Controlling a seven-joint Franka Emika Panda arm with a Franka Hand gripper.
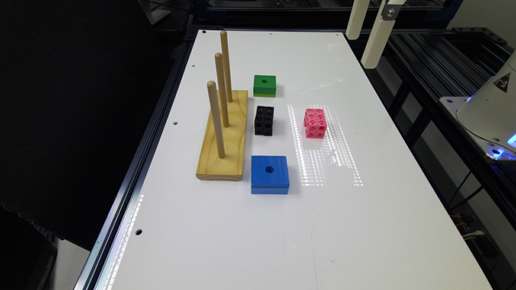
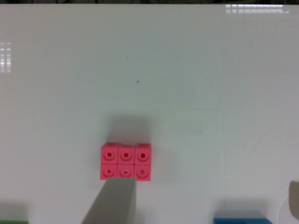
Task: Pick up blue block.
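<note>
The blue block lies flat on the white table, a bright-blue square with a round centre hole, just to the exterior view's right of the wooden peg board's near end. In the wrist view a strip of the blue block shows at the frame edge. My gripper is open, with one grey finger beside the pink cube cluster and the other at the frame's edge. Nothing is between the fingers, and the gripper is well above the table.
A wooden board with three upright pegs stands at the exterior view's left. A green block, a black cube cluster and the pink cube cluster lie beyond the blue block. The robot base sits off the table's right edge.
</note>
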